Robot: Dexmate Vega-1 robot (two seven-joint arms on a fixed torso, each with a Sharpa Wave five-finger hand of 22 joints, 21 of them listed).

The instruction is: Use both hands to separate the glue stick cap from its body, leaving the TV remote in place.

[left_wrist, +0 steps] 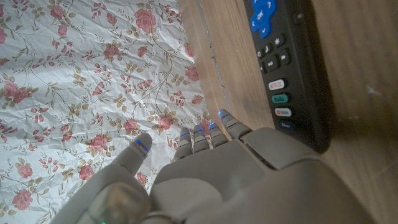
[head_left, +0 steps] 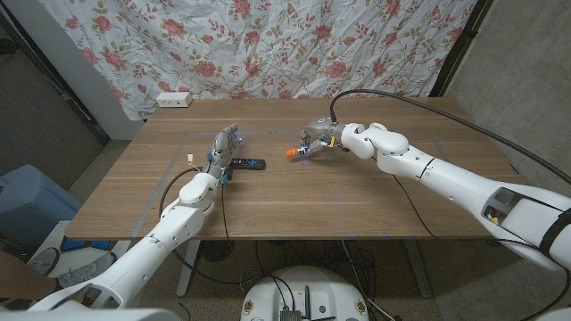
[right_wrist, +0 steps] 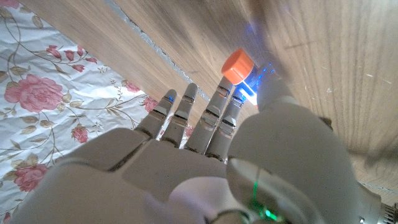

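Right hand point(head_left: 319, 138) sits past table centre, fingers and thumb closed around the glue stick point(head_left: 295, 152); the orange cap end pokes out toward the robot's left. Right wrist view confirms it: the orange cap point(right_wrist: 238, 66) stands clear of the fingertips point(right_wrist: 225, 92), with the thumb pressed alongside. Whether the stick touches the table I cannot tell.

Left hand point(head_left: 223, 149) hovers above the table's left half with fingers apart, holding nothing. In the left wrist view its fingers point(left_wrist: 199, 137) reach up side by side and the thumb is splayed off to one side.

Wooden table point(head_left: 357, 205) carries a faint taped rectangle outline. Floral curtain point(head_left: 268, 45) hangs behind the far edge. A white power strip point(head_left: 173, 99) lies at the far left corner of the table.

TV remote point(head_left: 248, 164), black, lies flat just beside the left hand, between the two hands and closer to the left one. Left wrist view shows its blue pad and coloured shortcut buttons point(left_wrist: 278, 98). Remote and glue stick are apart, with bare wood between them.
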